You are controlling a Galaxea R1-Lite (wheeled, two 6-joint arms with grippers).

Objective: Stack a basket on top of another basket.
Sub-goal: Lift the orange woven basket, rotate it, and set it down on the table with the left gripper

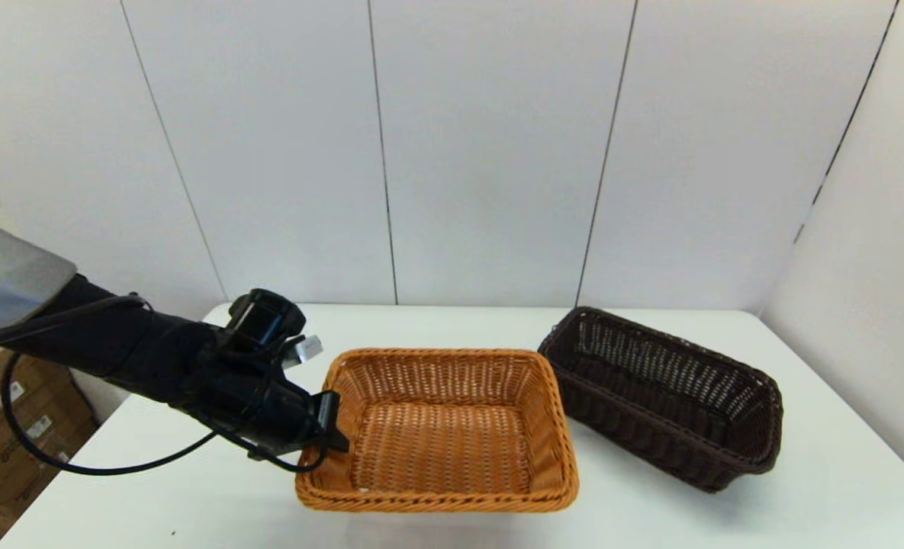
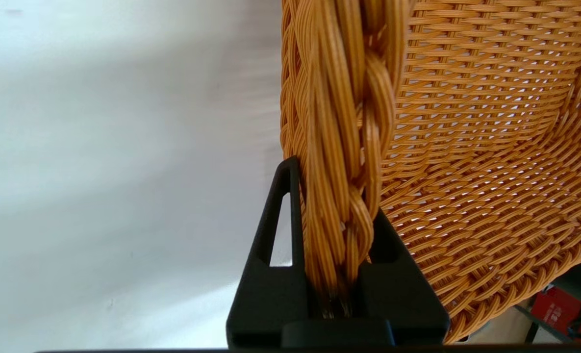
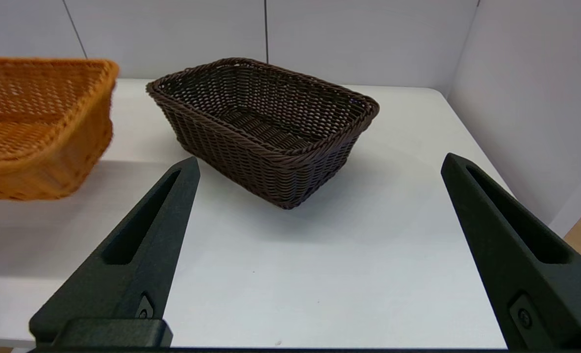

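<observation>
I have the left gripper (image 1: 333, 427) clamped on the braided rim of the orange-tan wicker basket (image 1: 440, 431), on its short left side; in the left wrist view the black fingers (image 2: 275, 230) pinch the braid from both sides. That basket looks lifted and tilted, its left end up, just off the white table (image 1: 650, 518), though I cannot tell for sure if its right end touches. The dark brown wicker basket (image 1: 669, 396) sits on the table to its right, just beside it, turned at an angle. My right gripper (image 3: 319, 255) hangs back near the table's front edge, jaws spread wide, facing the dark basket.
</observation>
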